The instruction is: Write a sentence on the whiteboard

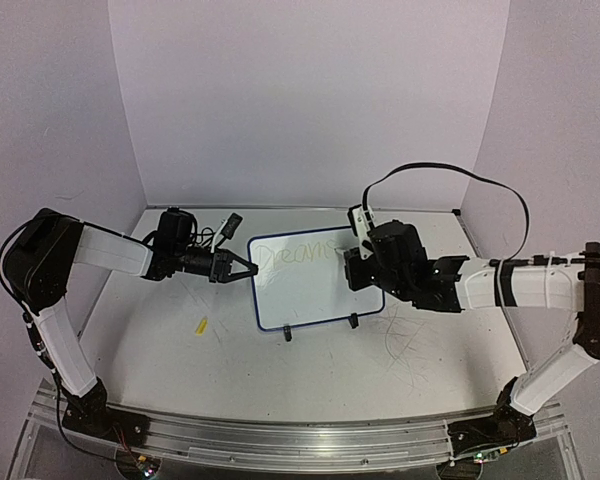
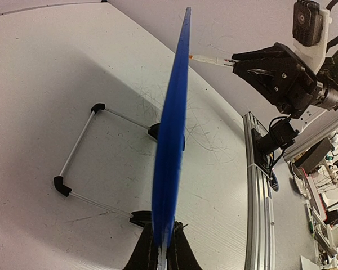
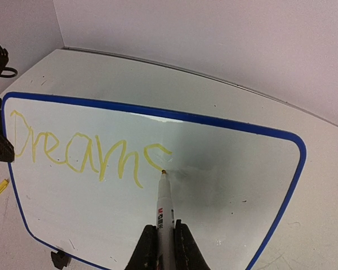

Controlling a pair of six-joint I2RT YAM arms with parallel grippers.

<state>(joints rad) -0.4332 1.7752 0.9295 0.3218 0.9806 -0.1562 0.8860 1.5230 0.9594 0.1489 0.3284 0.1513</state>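
as l gripper pins whiteboard, marker touches.

On the whiteboard, yellow handwriting reads "Dream" with a half-formed "s" after it, and the marker carries a red-and-black label too small to read.

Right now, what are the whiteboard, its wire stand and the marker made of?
The whiteboard has a glossy white face showing soft reflections; its blue rim looks plastic. The wire stand is thin silvery rod, probably metal, with black, likely plastic, corners. The marker has a smooth white barrel, probably plastic.
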